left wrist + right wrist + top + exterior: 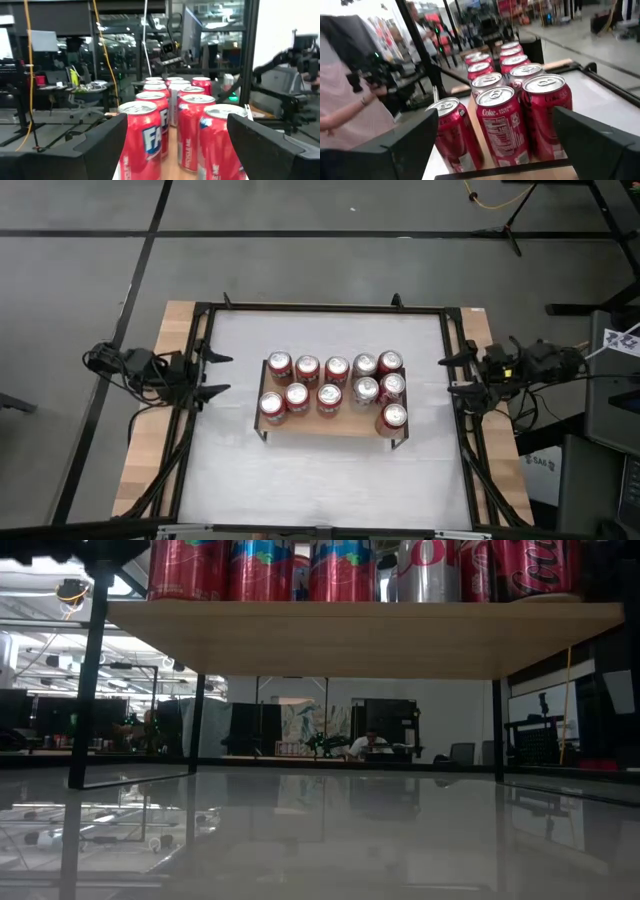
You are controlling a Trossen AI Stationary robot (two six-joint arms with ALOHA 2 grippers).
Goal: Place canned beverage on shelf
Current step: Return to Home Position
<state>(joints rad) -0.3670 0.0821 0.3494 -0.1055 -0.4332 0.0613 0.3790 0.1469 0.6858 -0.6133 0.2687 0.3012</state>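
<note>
The shelf, a low rack with a light wooden plank top and thin black legs, stands mid-table. Several red and silver cans stand upright on its top in two rows. The low view shows the plank's underside with the cans' bases on it. My left gripper is open and empty at the table's left edge, level with the shelf. Its wrist view shows the cans ahead between its fingers. My right gripper is open and empty at the right edge, facing the cans.
The black-framed table has bare white surface in front of and behind the shelf. The shelf's black legs stand on the table. A person shows beyond the table in the right wrist view, with a hand showing low at the picture's left edge.
</note>
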